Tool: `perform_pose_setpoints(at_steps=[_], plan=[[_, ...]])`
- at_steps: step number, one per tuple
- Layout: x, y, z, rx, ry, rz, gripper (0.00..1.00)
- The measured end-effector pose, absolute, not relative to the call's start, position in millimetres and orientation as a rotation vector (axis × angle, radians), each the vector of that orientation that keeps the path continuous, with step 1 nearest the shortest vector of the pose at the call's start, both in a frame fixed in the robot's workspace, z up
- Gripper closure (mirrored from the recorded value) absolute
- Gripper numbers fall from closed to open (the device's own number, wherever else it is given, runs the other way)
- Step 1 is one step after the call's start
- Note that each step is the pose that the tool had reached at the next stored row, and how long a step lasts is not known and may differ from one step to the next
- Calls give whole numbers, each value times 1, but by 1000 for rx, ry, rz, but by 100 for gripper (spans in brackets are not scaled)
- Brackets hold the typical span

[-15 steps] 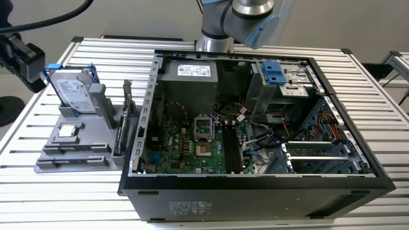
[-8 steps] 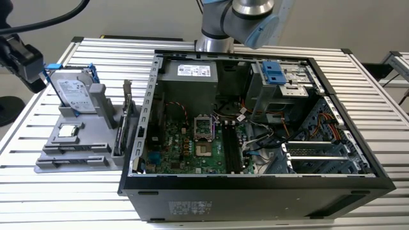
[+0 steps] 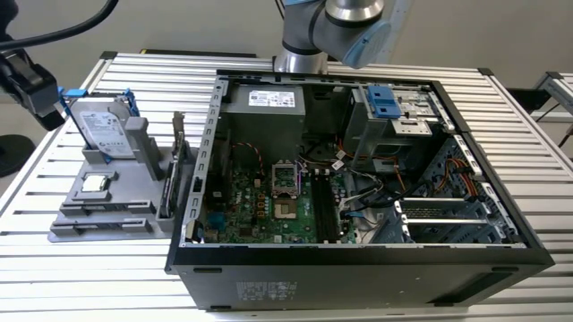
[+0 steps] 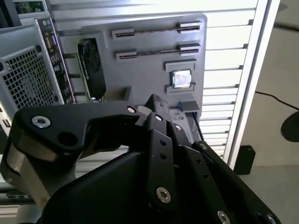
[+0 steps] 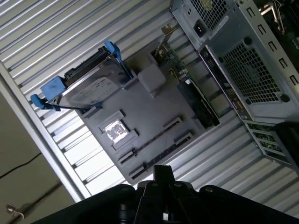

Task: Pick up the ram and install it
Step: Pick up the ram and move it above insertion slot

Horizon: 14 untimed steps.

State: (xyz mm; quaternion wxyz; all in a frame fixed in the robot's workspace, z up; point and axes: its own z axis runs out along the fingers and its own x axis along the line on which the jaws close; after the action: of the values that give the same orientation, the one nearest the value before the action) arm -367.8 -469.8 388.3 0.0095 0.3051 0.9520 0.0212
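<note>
The ram is hidden or out of view. My gripper hangs at the exterior view's far left, just beyond the grey parts holder, and it looks shut with nothing between its fingers. Both wrist views show the black fingers meeting at one tip over the holder. The holder's two long narrow slots show as thin dark lines. In the open computer case, long black motherboard slots run beside the processor socket.
On the holder stand a hard drive in a blue caddy, a square processor chip and an upright card with a metal bracket. Cables lie loose inside the case. The slatted table's edge is close to the holder.
</note>
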Motion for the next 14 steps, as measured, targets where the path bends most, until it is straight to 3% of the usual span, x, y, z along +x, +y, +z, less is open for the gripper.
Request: perform_pose_setpoints(at_steps=[14], plan=[[-368, -470, 388, 1138, 2908, 61, 100]])
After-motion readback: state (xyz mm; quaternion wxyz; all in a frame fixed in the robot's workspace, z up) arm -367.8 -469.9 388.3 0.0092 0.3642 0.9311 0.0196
